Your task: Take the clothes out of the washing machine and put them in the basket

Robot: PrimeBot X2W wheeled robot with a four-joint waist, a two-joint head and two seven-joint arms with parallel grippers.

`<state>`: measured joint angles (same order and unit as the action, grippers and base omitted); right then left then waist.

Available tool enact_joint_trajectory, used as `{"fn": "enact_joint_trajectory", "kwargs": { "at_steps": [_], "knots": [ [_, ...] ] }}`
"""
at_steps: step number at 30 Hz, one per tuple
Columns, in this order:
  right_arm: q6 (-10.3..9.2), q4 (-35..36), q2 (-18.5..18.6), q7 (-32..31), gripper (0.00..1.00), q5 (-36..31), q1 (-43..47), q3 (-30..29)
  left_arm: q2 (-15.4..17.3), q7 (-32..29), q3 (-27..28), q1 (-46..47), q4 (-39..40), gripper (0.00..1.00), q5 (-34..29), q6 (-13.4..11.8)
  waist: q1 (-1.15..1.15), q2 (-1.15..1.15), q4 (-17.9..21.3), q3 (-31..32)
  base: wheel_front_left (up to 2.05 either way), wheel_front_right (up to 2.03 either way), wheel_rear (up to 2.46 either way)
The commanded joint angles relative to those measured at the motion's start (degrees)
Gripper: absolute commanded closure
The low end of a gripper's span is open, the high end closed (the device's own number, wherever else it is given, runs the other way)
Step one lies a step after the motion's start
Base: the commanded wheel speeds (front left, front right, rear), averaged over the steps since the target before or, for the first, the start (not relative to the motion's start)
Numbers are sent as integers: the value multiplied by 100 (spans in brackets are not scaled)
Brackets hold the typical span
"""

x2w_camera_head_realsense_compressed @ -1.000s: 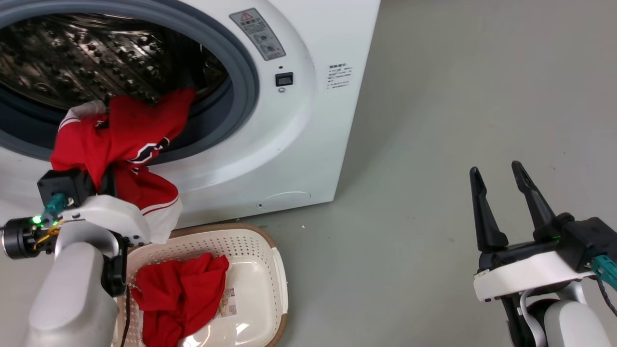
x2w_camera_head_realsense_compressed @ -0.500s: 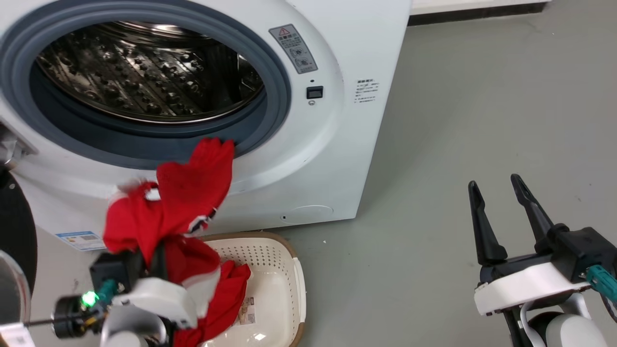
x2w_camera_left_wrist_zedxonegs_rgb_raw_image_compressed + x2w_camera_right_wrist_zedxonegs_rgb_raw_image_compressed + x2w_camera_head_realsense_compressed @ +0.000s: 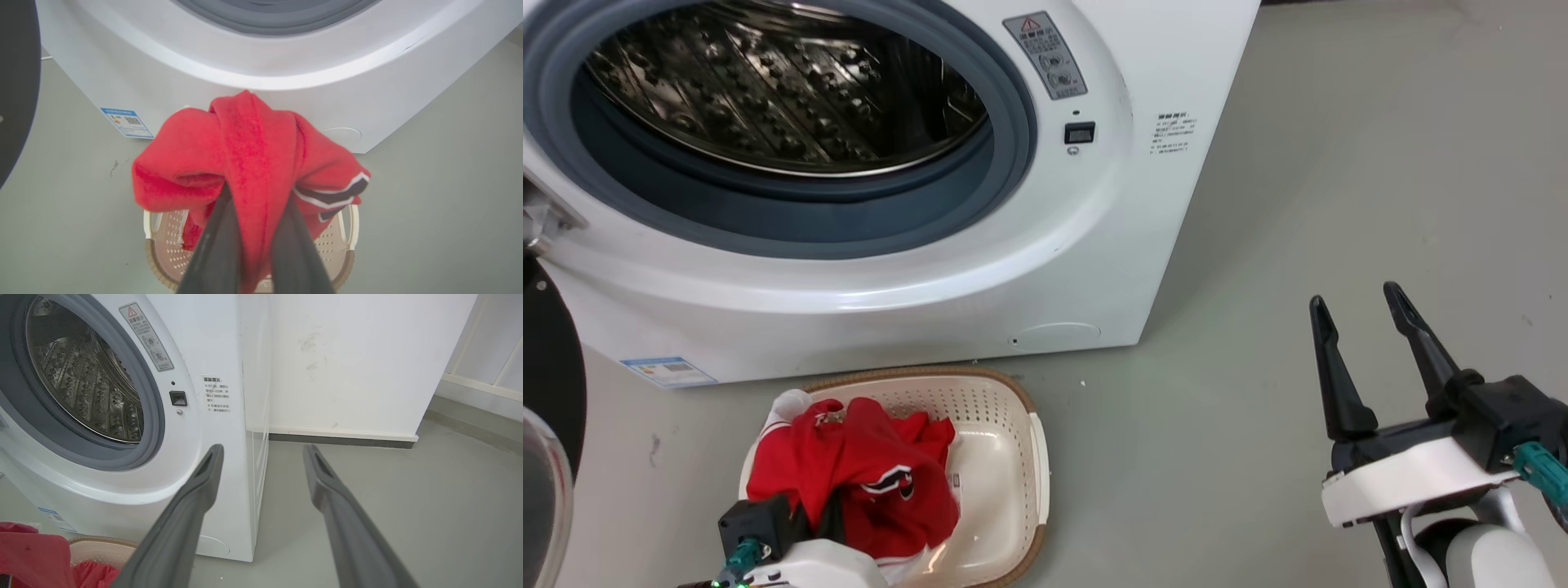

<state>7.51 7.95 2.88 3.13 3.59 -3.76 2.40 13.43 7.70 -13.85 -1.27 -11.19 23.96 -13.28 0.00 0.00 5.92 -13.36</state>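
Left wrist view tells it plainly: the left gripper (image 3: 256,204) is clamped on the striped garment (image 3: 245,139), with a thick red fold pinched between its two fingers and bulging past the tips. The basket (image 3: 331,245) sits directly beneath the gripper, and the washing machine (image 3: 261,61) stands just beyond the tips. From the head camera, the clothes (image 3: 858,474) heap in the part of the basket nearest that gripper, right ahead of its wrist. I cannot tell whether the held piece already rests on the heap.

The fabric looks light, limp and forgiving, not slick, with nothing to break. I'd guess it will sag and drop once the fingers part, though a loose fold could cling to a finger. A fat mid-bundle fold, as here, is the sensible place to hold.

Bunched like this, it has no clean long axis. The main ridge runs in line with the fingers, pointing at the washing machine, with lobes drooping to either side. The right gripper (image 3: 1356,296) stands well apart, fingers spread, holding nothing.
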Motion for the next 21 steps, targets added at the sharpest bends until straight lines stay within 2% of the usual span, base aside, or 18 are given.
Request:
{"fn": "enact_joint_trajectory", "kwargs": {
  "at_steps": [1, 11, 17, 21],
  "knots": [
    [-4, 53, -1, 7, 0, -53, -138, 21, -41, 93, 38, 173, -124, 100, 39, 2, 0, 0, 66, -174, 0, 0, 0],
    [-4, 92, -2, 145, 0, 12, -487, 92, -196, 592, 141, 1168, -1681, 100, 112, 253, 0, 0, 481, -1062, 0, 0, 0],
    [-4, 12, -3, 281, 0, 78, -708, 145, -249, 722, 239, 1853, -2844, 100, 88, 415, 0, 0, 719, -1543, 0, 0, 0],
    [-4, -14, -3, 326, 0, 94, -777, 148, -271, 744, 306, 2159, -3325, 100, 112, 475, 0, 0, 766, -1747, 0, 0, 0]
  ]
}}
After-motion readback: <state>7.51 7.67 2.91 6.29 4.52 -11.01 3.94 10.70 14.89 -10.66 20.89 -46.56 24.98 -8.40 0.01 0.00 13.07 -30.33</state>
